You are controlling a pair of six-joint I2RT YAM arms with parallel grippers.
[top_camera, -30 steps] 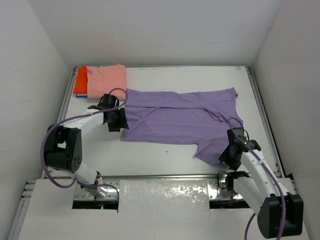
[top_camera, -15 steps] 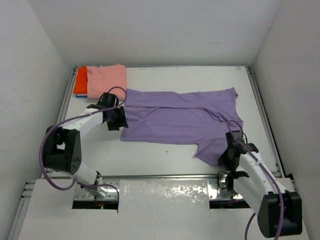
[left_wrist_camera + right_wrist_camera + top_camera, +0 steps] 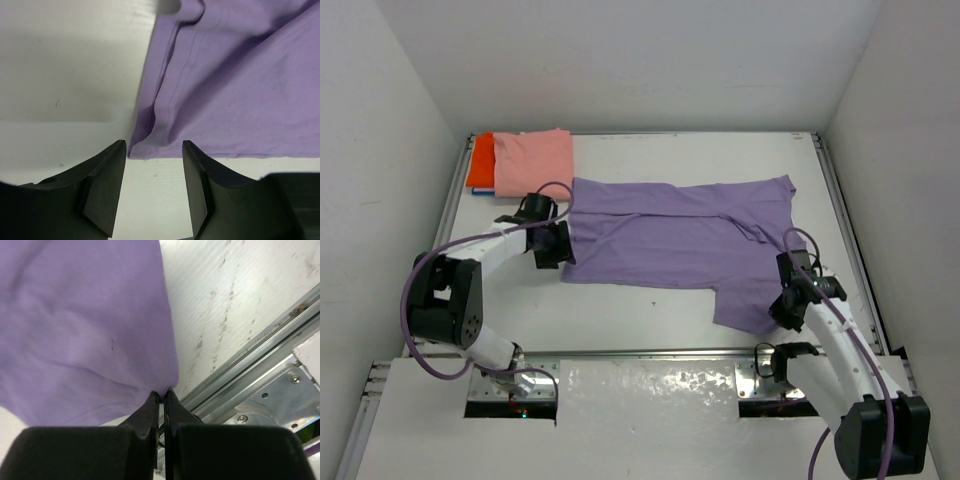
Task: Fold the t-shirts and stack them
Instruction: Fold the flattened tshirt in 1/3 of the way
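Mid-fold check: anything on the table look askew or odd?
Nothing spilled or damaged. The lavender shirt lies lopsided: one flap juts toward the near rail, where the right gripper is shut on its edge. The left gripper stands open around the near-left corner. The pink shirt sits offset, leaving the orange shirt showing.

I can read no text, label, brand or number in any of my views. The lavender shirt [image 3: 670, 235] ahead of the jaws is plain cloth, and the table [image 3: 235, 300] right of the right arm's jaws shows only scuff marks.
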